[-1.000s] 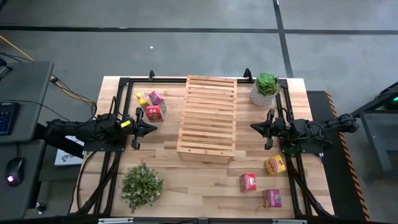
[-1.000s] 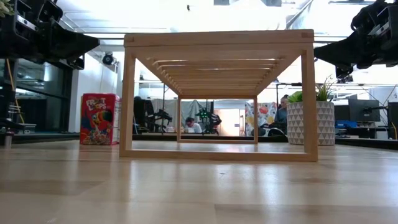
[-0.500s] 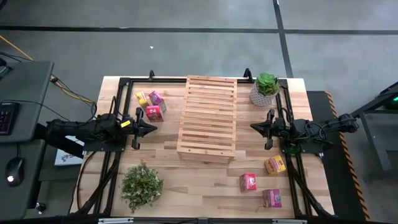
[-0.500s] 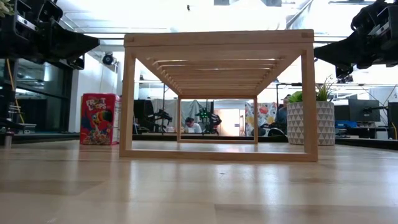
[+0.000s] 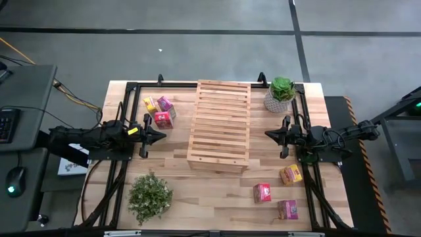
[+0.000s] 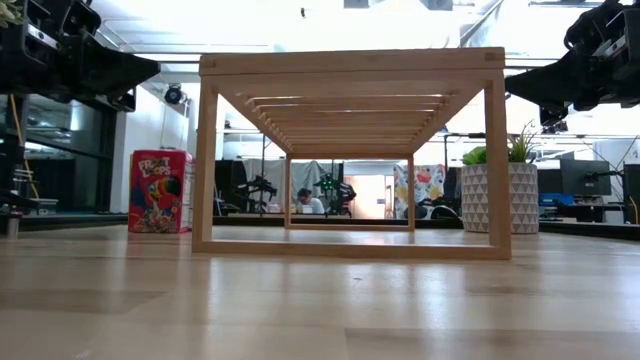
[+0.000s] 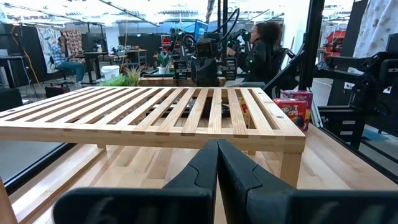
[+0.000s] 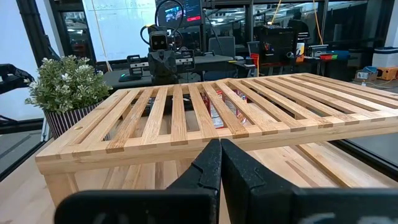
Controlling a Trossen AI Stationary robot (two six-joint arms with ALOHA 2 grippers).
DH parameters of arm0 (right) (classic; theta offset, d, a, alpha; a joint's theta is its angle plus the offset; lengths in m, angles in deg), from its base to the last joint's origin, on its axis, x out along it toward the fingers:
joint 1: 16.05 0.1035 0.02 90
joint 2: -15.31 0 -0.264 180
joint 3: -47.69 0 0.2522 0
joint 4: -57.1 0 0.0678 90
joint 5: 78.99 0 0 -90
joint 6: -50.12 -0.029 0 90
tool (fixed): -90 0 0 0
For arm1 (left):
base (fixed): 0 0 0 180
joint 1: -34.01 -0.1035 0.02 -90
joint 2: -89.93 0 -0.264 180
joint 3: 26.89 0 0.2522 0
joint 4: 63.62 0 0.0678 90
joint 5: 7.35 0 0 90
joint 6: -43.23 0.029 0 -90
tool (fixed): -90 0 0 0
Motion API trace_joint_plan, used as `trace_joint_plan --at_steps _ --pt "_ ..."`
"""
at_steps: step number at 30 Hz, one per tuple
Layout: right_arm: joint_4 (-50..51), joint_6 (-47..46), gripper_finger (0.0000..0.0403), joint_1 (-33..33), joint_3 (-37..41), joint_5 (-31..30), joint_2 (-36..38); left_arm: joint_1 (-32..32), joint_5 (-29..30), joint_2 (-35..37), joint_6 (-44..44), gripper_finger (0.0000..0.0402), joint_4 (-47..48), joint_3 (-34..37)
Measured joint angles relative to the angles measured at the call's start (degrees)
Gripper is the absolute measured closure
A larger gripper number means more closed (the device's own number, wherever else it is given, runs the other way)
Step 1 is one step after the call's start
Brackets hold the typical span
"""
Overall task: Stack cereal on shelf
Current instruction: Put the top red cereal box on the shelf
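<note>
Both arms idle beside the shelf, nothing held

High view: shelf (image 5: 219,125) centre; left gripper (image 5: 158,136) and right gripper (image 5: 271,134) flank it, fingers pressed together, empty; three cereal boxes (image 5: 160,111) far-left, three (image 5: 277,191) near-right; low view: red box (image 6: 160,191) upright beside the shelf; wrist views: slats ahead; boxes likely light, crushable cardboard; grip the broad faces.

six cereal boxes (image 5: 164,118), one shelf (image 5: 219,125), two plants (image 5: 150,195).
</note>
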Motion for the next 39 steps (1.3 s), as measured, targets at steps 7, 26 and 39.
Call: trace_joint_plan --at_steps 7,26,39 --pt "0.0 0.0 0.0403 0.0 0.0 0.0 0.0 0.0 0.0 0.0 0.0 0.0398 -0.1 0.0" --pt "0.0 1.7 0.0403 0.0 0.0 -0.9 0.0 -0.3 13.3 -11.5 2.3 0.0333 -4.9 -11.9" --pt "0.0 -0.1 0.0403 0.0 0.0 -0.8 0.0 -13.0 18.1 -46.1 -11.0 0.0146 54.8 -45.5"
